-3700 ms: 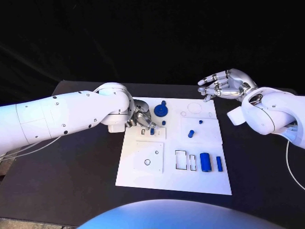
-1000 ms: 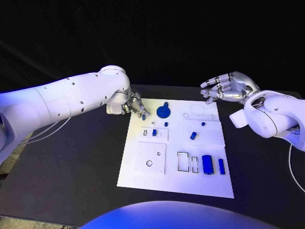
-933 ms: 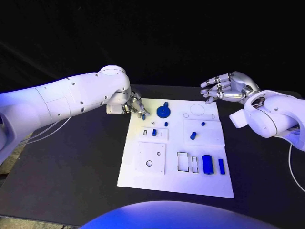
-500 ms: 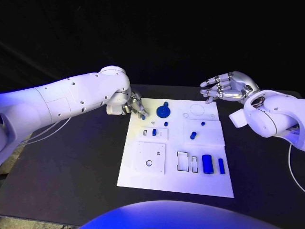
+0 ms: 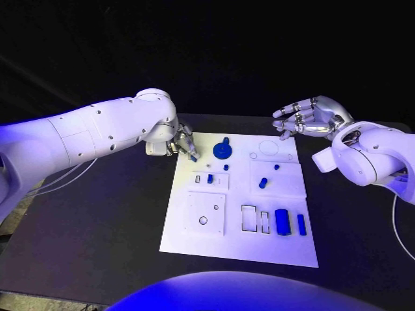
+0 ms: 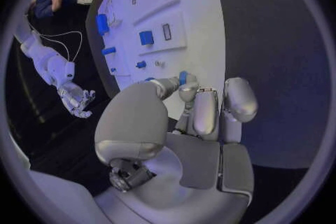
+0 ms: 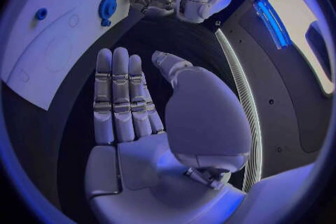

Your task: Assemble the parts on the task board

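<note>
Left hand pinching a small blue part at the board's far left corner.
Left hand [image 5: 182,146] is gripping the part [image 6: 182,78] between its fingertips, just over the board [image 5: 235,246] edge; the board's open slots are lying toward its near side from that hand. Right hand [image 5: 306,118] is hovering spread and empty off the far right corner, well apart, so the left is nearer.
</note>
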You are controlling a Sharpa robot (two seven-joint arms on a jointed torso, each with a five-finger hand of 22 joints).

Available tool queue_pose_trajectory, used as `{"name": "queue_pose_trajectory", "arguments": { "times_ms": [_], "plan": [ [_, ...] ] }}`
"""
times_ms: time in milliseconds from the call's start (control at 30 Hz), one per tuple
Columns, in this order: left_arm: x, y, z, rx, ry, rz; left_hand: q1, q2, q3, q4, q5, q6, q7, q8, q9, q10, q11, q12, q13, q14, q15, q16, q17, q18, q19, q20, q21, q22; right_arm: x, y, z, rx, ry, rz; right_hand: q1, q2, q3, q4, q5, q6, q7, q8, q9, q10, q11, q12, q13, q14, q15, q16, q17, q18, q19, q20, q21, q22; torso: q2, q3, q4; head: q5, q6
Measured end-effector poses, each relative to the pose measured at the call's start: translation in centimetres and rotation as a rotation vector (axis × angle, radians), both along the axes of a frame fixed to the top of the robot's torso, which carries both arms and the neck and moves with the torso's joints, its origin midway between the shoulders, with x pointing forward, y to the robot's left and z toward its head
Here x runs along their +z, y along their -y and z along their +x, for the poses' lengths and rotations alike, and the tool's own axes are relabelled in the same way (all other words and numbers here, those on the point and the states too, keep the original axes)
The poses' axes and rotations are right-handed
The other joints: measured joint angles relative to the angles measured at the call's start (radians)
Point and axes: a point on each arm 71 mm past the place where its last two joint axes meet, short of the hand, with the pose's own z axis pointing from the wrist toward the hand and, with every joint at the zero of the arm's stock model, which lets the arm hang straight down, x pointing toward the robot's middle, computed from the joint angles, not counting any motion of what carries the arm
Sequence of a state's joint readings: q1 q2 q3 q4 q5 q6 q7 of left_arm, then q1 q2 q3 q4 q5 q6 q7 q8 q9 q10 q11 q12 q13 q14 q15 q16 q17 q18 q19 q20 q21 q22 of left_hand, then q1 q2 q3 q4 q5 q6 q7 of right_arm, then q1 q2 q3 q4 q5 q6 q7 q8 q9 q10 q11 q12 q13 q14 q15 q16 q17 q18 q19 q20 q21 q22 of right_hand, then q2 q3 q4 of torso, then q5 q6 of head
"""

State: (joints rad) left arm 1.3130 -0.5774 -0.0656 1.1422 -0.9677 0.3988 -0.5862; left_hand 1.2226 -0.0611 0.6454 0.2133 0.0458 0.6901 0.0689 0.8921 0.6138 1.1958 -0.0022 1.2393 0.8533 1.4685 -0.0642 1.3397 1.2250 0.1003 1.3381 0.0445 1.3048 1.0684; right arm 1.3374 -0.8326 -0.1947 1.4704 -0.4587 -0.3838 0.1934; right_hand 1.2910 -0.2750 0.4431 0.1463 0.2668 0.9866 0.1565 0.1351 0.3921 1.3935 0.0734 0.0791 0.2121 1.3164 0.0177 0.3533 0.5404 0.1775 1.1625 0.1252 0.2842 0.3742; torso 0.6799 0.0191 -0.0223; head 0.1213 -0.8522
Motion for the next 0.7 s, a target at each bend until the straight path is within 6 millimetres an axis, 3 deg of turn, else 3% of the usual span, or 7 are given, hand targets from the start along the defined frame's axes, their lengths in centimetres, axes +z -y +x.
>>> {"name": "queue_pose_trajectory", "arguments": {
  "times_ms": [133,200,567,600,667,700],
  "plan": [
    [0.0,-0.3,-0.2,0.018,-0.008,-0.028,-0.003,-0.007,0.023,0.023,0.0,-0.001,0.0,0.014,0.0,0.005,-0.005,0.0,0.0,0.0,0.0,0.0,0.0,0.0,0.0,0.0,0.0,0.0,0.0,0.0,0.0,0.0,-0.001,0.0,0.0,0.0,0.0,0.0,0.0,0.0,0.0,0.0,0.0,0.0,0.0,0.0,0.0,0.0,0.0,0.0,0.0,0.0,0.0,0.0,0.0,0.0,0.0,0.0002,0.0,0.002,-0.001],
    [0.1,-0.5,-0.4,0.029,-0.014,-0.048,-0.015,-0.019,0.03,0.03,0.0,-0.001,0.0,0.046,0.0,0.005,-0.005,0.0,0.001,0.0,0.0,0.0,0.0,0.0,0.0,0.0,0.0,0.003,0.0,0.0,0.0,0.0,-0.001,0.0,0.0,0.0,0.0,0.0,0.0,0.0,0.0,0.0,0.0,0.0,0.0,0.0,0.0,0.0,0.0,0.0,0.0,0.0,0.0,0.0,0.0,0.0,0.0,0.0004,0.0,0.002,-0.001],
    [0.9,-1.1,-2.5,0.057,-0.009,-0.139,-0.025,-0.029,0.038,0.037,0.0,-0.006,-0.001,0.06,0.0,0.016,-0.008,0.007,0.011,0.0,0.0,0.0,0.0,0.0,0.004,-0.004,0.0,0.016,-0.1,0.2,0.1,-0.005,-0.002,-0.001,-0.004,0.004,-0.003,0.003,0.0,0.0,0.0,0.0,0.001,0.0,0.0,0.0,0.001,-0.004,-0.004,0.0,0.002,0.0,0.0,0.0,0.0,-0.001,-0.001,-0.0001,0.0007,-0.001,-0.003],
    [1.0,-1.2,-2.7,0.059,-0.005,-0.145,-0.025,-0.029,0.038,0.037,0.0,-0.006,-0.001,0.06,0.0,0.017,-0.008,0.012,0.013,0.0,0.0,0.0,0.0,0.0,0.006,-0.006,0.004,0.017,-0.1,0.2,0.1,-0.005,-0.002,-0.001,-0.004,0.004,-0.003,0.003,0.0,0.0,0.0,0.0,0.001,0.0,0.0,0.0,0.001,-0.004,-0.004,0.0,0.002,0.0,0.0,0.0,0.0,-0.001,-0.001,-0.0001,0.0009,-0.001,-0.003],
    [1.2,-1.1,-3.3,0.061,0.007,-0.159,-0.035,-0.038,0.075,0.004,0.0,-0.008,0.0,0.06,0.0,0.023,-0.009,0.012,0.017,-0.004,-0.003,0.0,0.0,0.0,0.008,-0.007,0.007,0.022,-0.1,0.2,0.1,-0.006,-0.002,-0.001,-0.004,0.004,-0.003,0.003,0.0,0.0,0.0,0.0,0.001,0.0,0.0,0.0,0.001,-0.004,-0.004,0.0,0.002,0.0,0.0,0.0,0.0,-0.001,-0.001,-0.0001,0.0008,-0.001,-0.003],
    [1.3,-1.1,-3.5,0.063,0.013,-0.164,-0.035,-0.038,0.079,0.008,0.0,-0.008,0.0,0.064,0.0,0.026,-0.011,0.012,0.019,-0.004,-0.003,0.0,0.001,0.0,0.011,-0.011,0.012,0.027,-0.1,0.2,0.1,-0.006,-0.002,-0.001,-0.004,0.004,-0.003,0.003,0.0,0.0,0.0,0.0,0.001,0.0,0.0,0.0,0.001,-0.004,-0.004,0.0,0.002,0.0,0.0,0.0,0.0,-0.001,-0.001,-0.0001,0.0008,0.0,-0.003]
  ]
}}
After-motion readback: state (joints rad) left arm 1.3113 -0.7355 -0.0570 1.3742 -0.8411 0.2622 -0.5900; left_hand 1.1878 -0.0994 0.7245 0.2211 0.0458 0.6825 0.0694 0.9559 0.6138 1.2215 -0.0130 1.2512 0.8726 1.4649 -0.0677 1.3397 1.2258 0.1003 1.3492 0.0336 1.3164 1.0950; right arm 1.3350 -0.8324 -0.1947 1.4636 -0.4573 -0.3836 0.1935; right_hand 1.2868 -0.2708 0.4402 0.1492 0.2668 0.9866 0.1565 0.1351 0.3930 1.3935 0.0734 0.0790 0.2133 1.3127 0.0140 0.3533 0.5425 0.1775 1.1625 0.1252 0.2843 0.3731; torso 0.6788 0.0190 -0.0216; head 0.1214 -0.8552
